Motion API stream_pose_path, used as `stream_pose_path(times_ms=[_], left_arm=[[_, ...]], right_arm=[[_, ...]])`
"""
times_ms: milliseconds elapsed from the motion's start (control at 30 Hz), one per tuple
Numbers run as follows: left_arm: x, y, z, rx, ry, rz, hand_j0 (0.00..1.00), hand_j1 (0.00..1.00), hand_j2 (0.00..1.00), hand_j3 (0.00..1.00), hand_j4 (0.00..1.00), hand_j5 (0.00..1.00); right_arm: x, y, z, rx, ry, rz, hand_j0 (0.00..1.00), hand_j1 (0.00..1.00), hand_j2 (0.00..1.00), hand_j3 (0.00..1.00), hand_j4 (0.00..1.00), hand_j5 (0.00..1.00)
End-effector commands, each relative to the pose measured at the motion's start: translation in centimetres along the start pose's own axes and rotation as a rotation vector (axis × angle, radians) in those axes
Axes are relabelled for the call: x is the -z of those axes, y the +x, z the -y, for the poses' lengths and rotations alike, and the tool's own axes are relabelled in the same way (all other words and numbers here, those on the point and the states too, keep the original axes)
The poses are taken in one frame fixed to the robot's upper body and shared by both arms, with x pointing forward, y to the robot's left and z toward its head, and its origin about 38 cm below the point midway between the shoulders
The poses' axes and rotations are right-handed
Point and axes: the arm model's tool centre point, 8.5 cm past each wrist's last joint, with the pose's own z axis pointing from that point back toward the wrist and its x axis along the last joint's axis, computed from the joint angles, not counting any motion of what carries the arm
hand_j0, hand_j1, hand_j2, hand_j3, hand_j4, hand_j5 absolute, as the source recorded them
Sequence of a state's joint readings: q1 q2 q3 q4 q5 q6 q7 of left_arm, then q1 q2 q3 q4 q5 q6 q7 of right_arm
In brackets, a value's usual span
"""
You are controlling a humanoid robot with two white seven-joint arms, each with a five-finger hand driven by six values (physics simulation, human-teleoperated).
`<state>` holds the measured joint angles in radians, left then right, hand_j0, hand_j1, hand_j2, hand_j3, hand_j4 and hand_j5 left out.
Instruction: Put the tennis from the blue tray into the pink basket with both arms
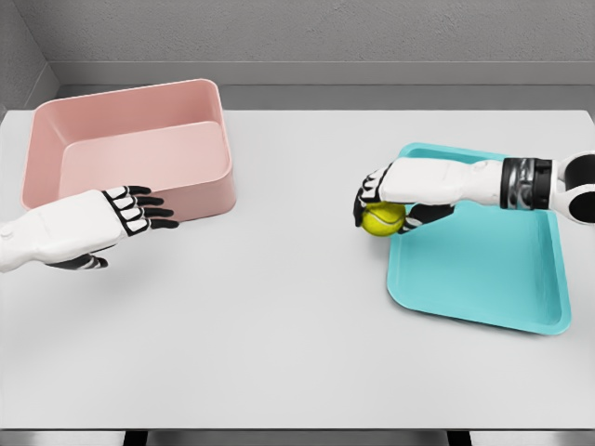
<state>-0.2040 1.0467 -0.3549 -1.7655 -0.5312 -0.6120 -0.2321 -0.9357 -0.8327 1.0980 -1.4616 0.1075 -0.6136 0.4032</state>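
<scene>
Reaching in from the lower left: the left hand point(102, 223), fingers stretched out flat and holding nothing, palm down over the table point(279, 325).
Pink basket point(130, 149): at the far left of the table, open side up, interior bare; its front wall lies just beyond the left hand's dark fingertips point(158, 212).
Table middle: plain white surface between the basket and the tray.
Tennis ball point(382, 218): yellow-green, at the left edge of the tray, near its upper left corner.
Right hand point(395, 200): comes in from the right edge, fingers curled over the top and sides of the ball, gripping it.
Blue tray point(493, 279): teal, shallow, on the right side of the table, well apart from the basket.
</scene>
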Motion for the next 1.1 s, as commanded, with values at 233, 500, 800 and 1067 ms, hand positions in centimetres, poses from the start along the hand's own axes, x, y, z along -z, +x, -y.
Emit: stream_pose_path(times_ms=[233, 500, 800, 1067], left_arm=[[-2.6, -0.7, 0.7, 0.018, -0.107, -0.026, 1.0, 1.0, 1.0, 1.0, 1.0, 1.0], [-2.5, -0.7, 0.7, 0.017, -0.104, -0.026, 1.0, 1.0, 1.0, 1.0, 1.0, 1.0], [-2.6, -0.5, 1.1, 0.01, -0.111, -0.025, 1.0, 1.0, 1.0, 1.0, 1.0, 1.0], [-2.4, -0.4, 1.2, 0.003, -0.106, -0.021, 1.0, 1.0, 1.0, 1.0, 1.0, 1.0]], right_arm=[[4.3, 2.5, 0.4, 0.002, -0.021, 0.116, 0.56, 0.56, 0.56, 0.56, 0.56, 0.56], [7.6, 4.2, 0.1, 0.012, -0.014, 0.196, 0.56, 0.56, 0.56, 0.56, 0.56, 0.56], [11.7, 6.3, -0.6, 0.03, 0.009, 0.282, 0.56, 0.56, 0.56, 0.56, 0.56, 0.56], [14.2, 5.3, -1.6, 0.071, 0.042, 0.262, 0.56, 0.56, 0.56, 0.56, 0.56, 0.56]])
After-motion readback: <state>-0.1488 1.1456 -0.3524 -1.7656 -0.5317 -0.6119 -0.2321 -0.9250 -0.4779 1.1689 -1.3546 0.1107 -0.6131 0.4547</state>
